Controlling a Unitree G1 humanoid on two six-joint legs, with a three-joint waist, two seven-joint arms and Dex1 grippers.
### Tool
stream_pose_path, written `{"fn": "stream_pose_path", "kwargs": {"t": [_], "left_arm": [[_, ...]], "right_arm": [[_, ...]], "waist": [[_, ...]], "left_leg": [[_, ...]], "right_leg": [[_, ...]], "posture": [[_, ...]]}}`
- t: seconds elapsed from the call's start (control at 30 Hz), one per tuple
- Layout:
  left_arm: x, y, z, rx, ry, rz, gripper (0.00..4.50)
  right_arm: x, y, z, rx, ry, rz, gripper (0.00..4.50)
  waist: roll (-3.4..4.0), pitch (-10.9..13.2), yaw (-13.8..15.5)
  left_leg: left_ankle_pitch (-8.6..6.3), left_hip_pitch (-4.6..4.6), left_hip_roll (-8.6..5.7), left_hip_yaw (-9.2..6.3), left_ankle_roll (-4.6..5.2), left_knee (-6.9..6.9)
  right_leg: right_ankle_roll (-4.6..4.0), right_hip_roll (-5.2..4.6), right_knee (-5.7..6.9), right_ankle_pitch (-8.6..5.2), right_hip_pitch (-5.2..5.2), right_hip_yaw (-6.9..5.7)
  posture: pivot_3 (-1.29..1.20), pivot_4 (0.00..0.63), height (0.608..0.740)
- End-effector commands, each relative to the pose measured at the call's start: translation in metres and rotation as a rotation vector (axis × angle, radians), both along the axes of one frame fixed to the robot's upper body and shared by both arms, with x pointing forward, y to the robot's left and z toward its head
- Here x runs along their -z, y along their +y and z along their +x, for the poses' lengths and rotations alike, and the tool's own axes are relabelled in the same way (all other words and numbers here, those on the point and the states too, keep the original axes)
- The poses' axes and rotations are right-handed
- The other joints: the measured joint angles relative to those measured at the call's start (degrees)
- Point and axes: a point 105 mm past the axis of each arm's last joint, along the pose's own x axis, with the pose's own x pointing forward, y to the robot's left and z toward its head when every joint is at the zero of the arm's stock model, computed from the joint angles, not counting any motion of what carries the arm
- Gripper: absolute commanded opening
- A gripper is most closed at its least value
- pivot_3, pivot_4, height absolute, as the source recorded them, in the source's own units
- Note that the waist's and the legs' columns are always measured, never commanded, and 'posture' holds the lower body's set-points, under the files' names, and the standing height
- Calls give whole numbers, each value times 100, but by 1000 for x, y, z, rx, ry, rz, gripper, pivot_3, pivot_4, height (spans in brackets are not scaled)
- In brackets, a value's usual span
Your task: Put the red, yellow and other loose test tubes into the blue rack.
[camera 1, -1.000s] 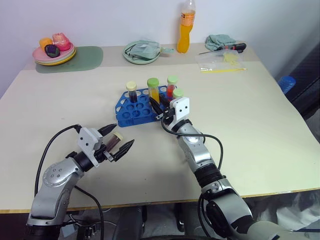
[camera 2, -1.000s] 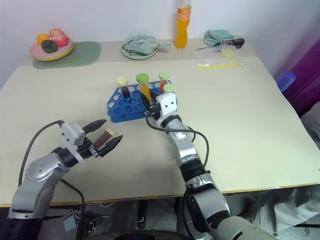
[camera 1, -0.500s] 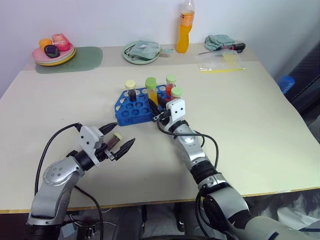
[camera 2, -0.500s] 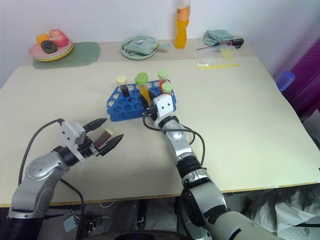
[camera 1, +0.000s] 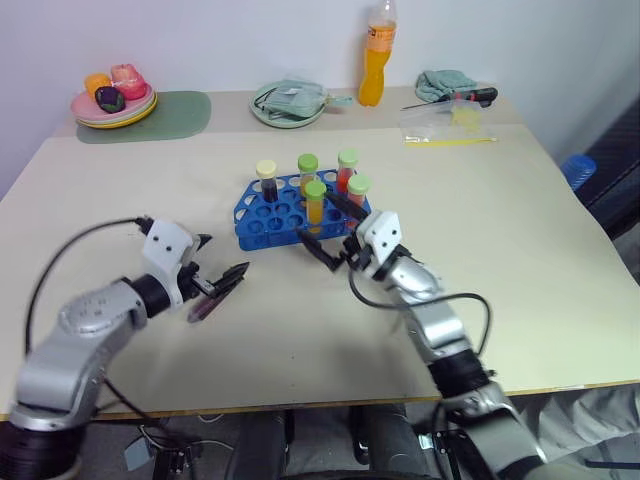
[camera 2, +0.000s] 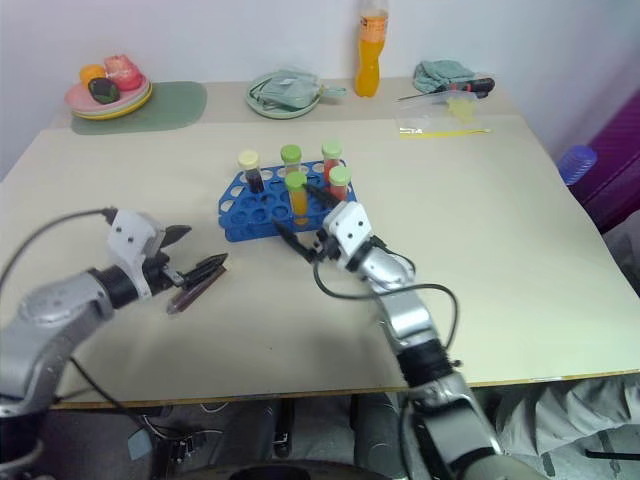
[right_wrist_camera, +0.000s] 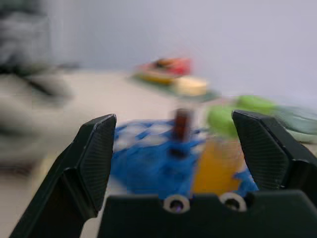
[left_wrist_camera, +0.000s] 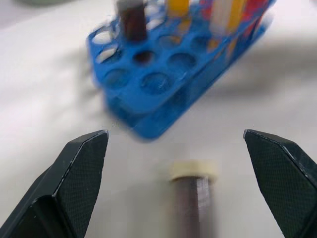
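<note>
The blue rack (camera 1: 262,216) stands mid-table with several tubes upright in it: a dark one with a cream cap (camera 1: 266,181), two red ones (camera 1: 346,178), and yellow ones with green caps (camera 1: 315,203). My right gripper (camera 1: 318,220) is open at the rack's near right corner, its fingers on either side of the front yellow tube (right_wrist_camera: 218,153) without touching it. A dark tube with a cream cap (left_wrist_camera: 194,198) lies on the table (camera 1: 520,230), in front of the rack. My left gripper (camera 1: 218,257) hangs open just above it, fingers wide apart and off it.
Along the far edge are a plate of toy food (camera 1: 112,102) on a green mat, a green dish with a cloth (camera 1: 290,103), an orange bottle (camera 1: 373,55), a plastic bag (camera 1: 445,125) and a screwdriver (camera 1: 470,95). A blue object (camera 1: 578,166) sits beyond the table's right edge.
My right gripper has opened and drawn back a little, leaving a yellow tube standing in the rack. My left gripper has risen and tipped down; the dark tube now shows below it.
</note>
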Motion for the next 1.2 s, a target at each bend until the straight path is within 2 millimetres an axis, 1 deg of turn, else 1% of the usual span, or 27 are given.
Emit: {"fn": "stream_pose_path", "kwargs": {"t": [0.03, 0.1, 0.13, 0.2, 0.27, 0.43, 0.57, 0.7, 0.8, 0.83, 0.87, 0.9, 1.0, 1.03, 1.13, 1.17, 1.2], "left_arm": [[5, -6, -7, 44, 241, 116, 4500], [8, -3, -11, 36, 422, 171, 4500], [6, -3, -9, 14, 465, 164, 4500], [1, -11, -8, 37, 516, 179, 4500], [3, -17, -6, 50, 586, 177, 4500], [16, -8, 7, -42, 647, 293, 4500], [17, -11, 11, -39, 674, 305, 4500], [26, -14, 14, -49, 709, 297, 4500], [31, -14, 13, -53, 715, 313, 3741], [31, -13, 13, -53, 718, 312, 3181], [31, -13, 13, -57, 718, 312, 2862], [31, -11, 13, -65, 716, 312, 2264], [30, -5, 15, -97, 702, 310, 853], [27, -2, 14, -103, 688, 312, 771], [11, 1, 11, -19, 571, 247, 771], [3, 2, 10, 27, 494, 215, 771], [-14, -3, 16, 93, 309, 152, 771]], "right_arm": [[-23, -3, -22, -124, -36, -64, 4182], [-26, -8, -26, -149, -33, -105, 4182], [-28, -10, -28, -162, -33, -125, 4182], [-29, -11, -33, -197, -29, -158, 4182], [-28, -10, -39, -236, -20, -184, 4182], [-25, -6, -48, -280, -9, -214, 4182], [-24, -4, -53, -286, -4, -216, 4182], [-23, -1, -55, -276, -6, -206, 4182], [-24, 0, -55, -270, -10, -200, 4248], [-25, 1, -55, -270, -11, -198, 4248], [-25, 1, -54, -270, -12, -196, 4248], [-26, 2, -54, -269, -13, -196, 4248], [-27, 3, -54, -272, -18, -198, 4248], [-28, 3, -54, -272, -19, -198, 4248], [-28, 2, -54, -262, -17, -193, 4248], [-28, 0, -53, -251, -12, -189, 4248], [-27, -2, -52, -227, -1, -180, 4248]], "waist": [[-1, 1, -9], [-2, 1, -17], [-2, 1, -34], [-8, 6, -28], [-11, 8, -8], [-13, 9, -5], [-18, 11, 11], [-18, 11, 19], [-19, 11, 14], [-20, 11, 13], [-19, 11, 13], [-20, 11, 13], [-19, 11, 13], [-20, 11, 12], [-19, 11, -25], [-19, 12, -34], [-15, 11, -41]], "left_leg": [[0, 0, 0, -1, 0, -1], [0, 2, 1, 1, 0, -6], [0, 1, 1, -1, 0, -8], [0, 1, 2, 0, 1, -11], [0, -2, 4, -1, 1, -11], [0, -6, 2, 1, 1, -6], [0, -9, 2, 0, 0, -4], [0, -11, 0, 1, 0, -1], [0, -11, 0, 1, 0, 1], [0, -11, 0, 1, 0, 1], [0, -11, 0, 0, 0, 1], [0, -11, 0, 0, 0, 1], [0, -11, 0, 0, 0, 1], [0, -11, 0, 1, 0, 1], [0, -11, 2, 4, 0, 0], [0, -11, 2, 3, 0, -1], [0, -11, 5, 5, 0, -4]], "right_leg": [[1, 3, 0, 0, -1, 0], [2, 12, 1, -1, -3, 0], [3, 14, 2, -2, -4, -1], [4, 20, 2, -4, -6, 0], [5, 22, 0, -5, -8, 0], [5, 17, -2, -5, -8, 2], [5, 17, -1, -5, -11, 2], [5, 12, -1, -4, -11, 2], [6, 12, 0, -4, -11, 2], [6, 12, 1, -4, -11, 2], [6, 12, 1, -4, -11, 2], [6, 12, 1, -4, -11, 2], [6, 12, 1, -4, -11, 2], [6, 12, 1, -4, -11, 2], [6, 12, 2, -4, -16, 4], [5, 12, 4, -5, -18, 4], [5, 12, 4, -5, -22, 5]], "posture": [[0, 150, 740], [0, 150, 740], [0, 150, 740], [0, 150, 740], [0, 150, 740], [0, 150, 740], [0, 150, 740], [0, 150, 740], [0, 150, 740], [0, 150, 740], [0, 150, 740], [0, 150, 740], [0, 150, 740], [0, 150, 740], [0, 150, 740], [0, 150, 740], [0, 150, 740]]}}
